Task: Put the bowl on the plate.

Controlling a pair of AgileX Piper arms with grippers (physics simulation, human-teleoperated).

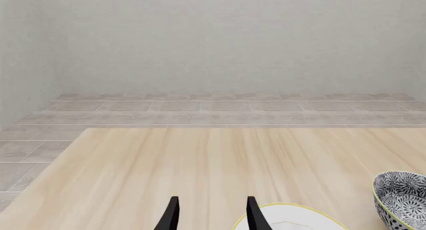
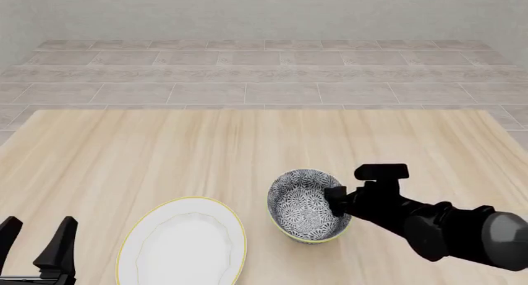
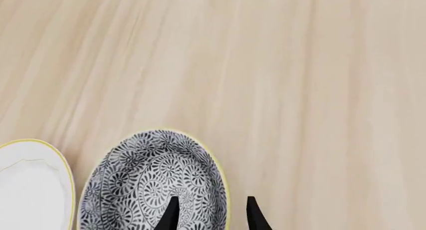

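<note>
- The right gripper (image 2: pixel 337 201) is at the bowl (image 2: pixel 306 204), reaching in from the right of the front view; the bowl's right-hand wall stands between its two fingers.
- In the right wrist view one finger (image 3: pixel 170 214) lies over the patterned inside of the bowl (image 3: pixel 153 182) and the other finger (image 3: pixel 254 214) is outside the yellowish rim, so the jaws straddle the rim. They are parted by a narrow gap; whether they actually press on the wall cannot be told.
- The bowl stands upright on the table (image 2: pixel 165 155), its base on the wood, not on the plate.
- The plate (image 2: pixel 183 243) lies flat on the table just beside the bowl, on the side away from the right gripper's arm. A thin strip of wood shows between their rims in the right wrist view, where the plate's edge (image 3: pixel 33 185) is visible beyond the bowl.
- The left gripper (image 2: pixel 37 238) sits low at the near left corner of the front view, well apart from the bowl and near the plate's left rim.
- Its jaws are spread apart with nothing between them; the left wrist view shows bare wood in the gap (image 1: pixel 210 215), with the plate (image 1: pixel 293 219) just beside one fingertip and the bowl (image 1: pixel 401 197) farther off on that same side.
</note>
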